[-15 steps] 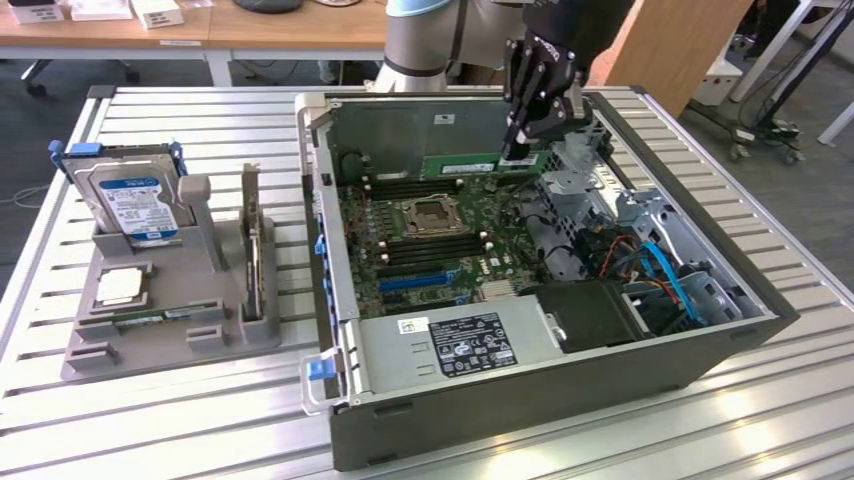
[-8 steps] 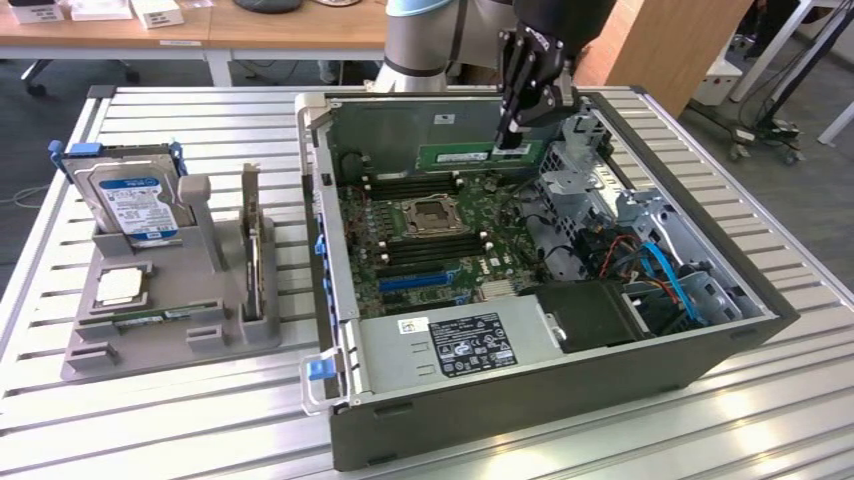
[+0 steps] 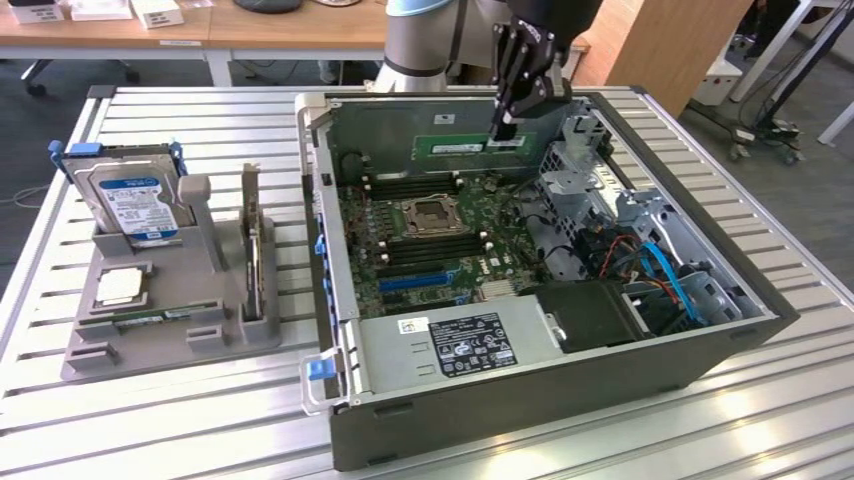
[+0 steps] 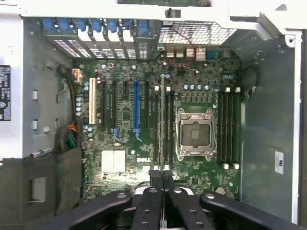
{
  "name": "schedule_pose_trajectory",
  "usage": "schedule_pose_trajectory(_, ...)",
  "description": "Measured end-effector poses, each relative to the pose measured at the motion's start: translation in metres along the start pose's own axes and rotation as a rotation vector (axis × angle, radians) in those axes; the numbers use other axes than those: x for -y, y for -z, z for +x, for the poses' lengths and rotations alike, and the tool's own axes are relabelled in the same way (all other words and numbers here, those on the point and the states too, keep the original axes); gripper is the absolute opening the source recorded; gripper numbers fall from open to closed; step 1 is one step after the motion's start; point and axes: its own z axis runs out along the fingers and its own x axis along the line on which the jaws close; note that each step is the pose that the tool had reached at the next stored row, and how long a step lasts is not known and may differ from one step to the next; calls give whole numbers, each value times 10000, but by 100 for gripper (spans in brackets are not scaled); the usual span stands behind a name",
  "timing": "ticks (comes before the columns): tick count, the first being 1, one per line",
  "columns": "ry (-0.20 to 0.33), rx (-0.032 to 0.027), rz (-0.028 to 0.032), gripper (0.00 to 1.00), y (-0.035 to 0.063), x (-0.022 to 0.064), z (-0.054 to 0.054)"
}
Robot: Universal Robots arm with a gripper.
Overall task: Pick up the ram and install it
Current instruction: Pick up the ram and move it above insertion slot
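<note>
Exterior view: jaws grip ram (image 3: 457, 146), seemingly above motherboard (image 3: 400, 252)

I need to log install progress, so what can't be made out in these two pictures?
1. Exterior view: the contact edge of the ram and which slot lies under it; the viewing angle hides both.
2. Exterior view: the arm above the gripper, cut off by the top edge.
3. Wrist view: the motherboard strip behind the gripper's black fingers.
4. Exterior view: print on the power supply label, too small to read.
</note>
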Motion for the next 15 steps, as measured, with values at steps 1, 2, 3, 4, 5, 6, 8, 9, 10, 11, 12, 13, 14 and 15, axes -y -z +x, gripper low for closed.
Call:
schedule_pose_trajectory(1, -10, 0, 0, 11, -1, -1, -19)
schedule_pose_trajectory(2, -19, 1, 1, 11, -2, -2, -38)
schedule_pose_trajectory(3, -28, 1, 0, 11, -2, -3, -50)
schedule_pose_trajectory(4, -27, 0, 0, 11, -2, -2, -51)
schedule_pose_trajectory(5, -28, 1, 0, 11, -2, -3, -51)
schedule_pose_trajectory(6, -27, 1, 1, 11, -2, -3, -51)
schedule_pose_trajectory(8, -28, 3, 1, 11, -6, -2, -51)
schedule_pose_trajectory(9, -28, 4, 2, 11, -19, -2, -51)
schedule_pose_trajectory(10, -28, 1, 1, 11, -37, -1, -50)
schedule_pose_trajectory(11, -28, 1, 1, 11, -55, 0, -49)
schedule_pose_trajectory(12, -28, 1, 1, 11, -73, 1, -49)
schedule_pose_trajectory(13, -28, 2, 1, 11, -91, 2, -48)
schedule_pose_trajectory(14, -28, 2, 1, 11, -109, 3, -48)
schedule_pose_trajectory(15, -28, 1, 1, 11, -127, 4, -47)
